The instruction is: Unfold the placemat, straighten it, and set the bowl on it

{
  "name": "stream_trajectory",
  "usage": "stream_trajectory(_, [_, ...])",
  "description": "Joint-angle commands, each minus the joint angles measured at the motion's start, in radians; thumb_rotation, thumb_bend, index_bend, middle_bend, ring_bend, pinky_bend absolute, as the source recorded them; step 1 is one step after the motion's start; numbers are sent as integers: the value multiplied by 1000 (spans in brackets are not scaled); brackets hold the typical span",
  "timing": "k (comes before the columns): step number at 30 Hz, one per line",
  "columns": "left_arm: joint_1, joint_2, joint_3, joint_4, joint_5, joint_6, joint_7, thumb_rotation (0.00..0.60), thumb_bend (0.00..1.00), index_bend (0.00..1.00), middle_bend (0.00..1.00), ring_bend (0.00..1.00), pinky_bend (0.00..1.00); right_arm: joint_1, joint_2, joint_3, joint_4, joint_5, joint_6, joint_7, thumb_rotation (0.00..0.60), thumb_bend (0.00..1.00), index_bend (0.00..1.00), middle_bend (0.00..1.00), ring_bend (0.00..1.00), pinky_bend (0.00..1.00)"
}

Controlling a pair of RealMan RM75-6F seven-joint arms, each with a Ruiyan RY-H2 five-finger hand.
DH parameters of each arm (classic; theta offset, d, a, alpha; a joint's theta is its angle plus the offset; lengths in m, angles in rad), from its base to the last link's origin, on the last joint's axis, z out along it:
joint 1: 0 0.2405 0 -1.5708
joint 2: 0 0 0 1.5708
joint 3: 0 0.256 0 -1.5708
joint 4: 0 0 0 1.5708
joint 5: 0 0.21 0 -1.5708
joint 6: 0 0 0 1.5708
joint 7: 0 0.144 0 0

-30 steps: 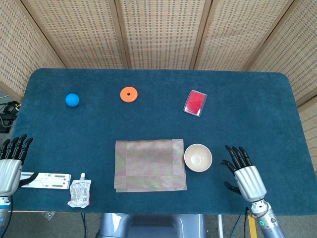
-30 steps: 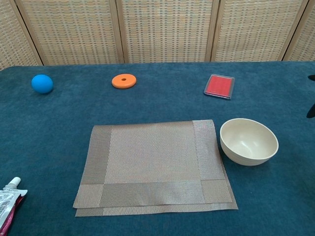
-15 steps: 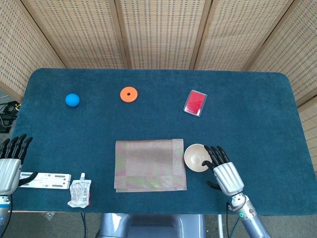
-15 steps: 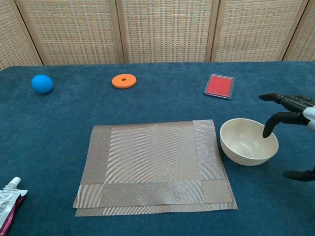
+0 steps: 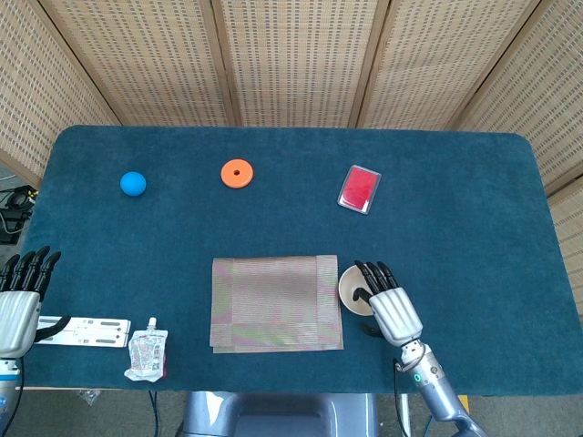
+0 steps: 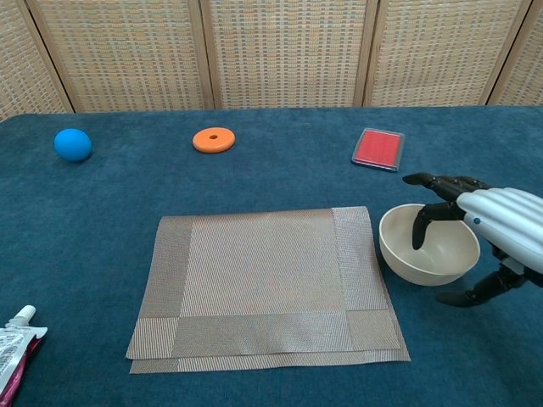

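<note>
Blue felt covers the table in front of woven screens. At its near middle lies the placemat (image 6: 267,284), doubled over, a second layer showing along its near edge, so I judge unfolding not yet begun. Just right of it sits the bowl (image 6: 428,246). My right hand (image 6: 488,229), well right a second ago, now reaches over the bowl, fingers spread, holding nothing. My left hand (image 5: 18,305) waits at the left edge, fingers extended, unmoved.

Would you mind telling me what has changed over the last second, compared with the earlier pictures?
The right hand moved in from the right and now reaches over the bowl, fingers and thumb straddling its rim; no grip is visible yet. The bowl, the folded placemat and the left hand stayed where they were.
</note>
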Motion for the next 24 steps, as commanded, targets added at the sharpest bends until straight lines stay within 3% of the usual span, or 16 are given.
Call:
stream_trajectory(1, [0, 1, -2, 1, -5, -1, -4, 600, 41, 0, 0, 0, 0, 10, -16, 7, 22, 23, -19, -13, 600, 303, 491, 49, 0, 0])
stream_trajectory(13, [-3, 2, -4, 7, -8, -6, -12, 600, 42, 0, 0, 0, 0, 33, -66, 23, 127, 55, -23, 12, 600, 329, 604, 161, 0, 10])
stream_trajectory(24, [-4, 2, -5, 10, -5, -5, -21, 600, 42, 0, 0, 0, 0, 41, -99, 15, 190, 57, -11, 41, 600, 436, 717, 227, 0, 23])
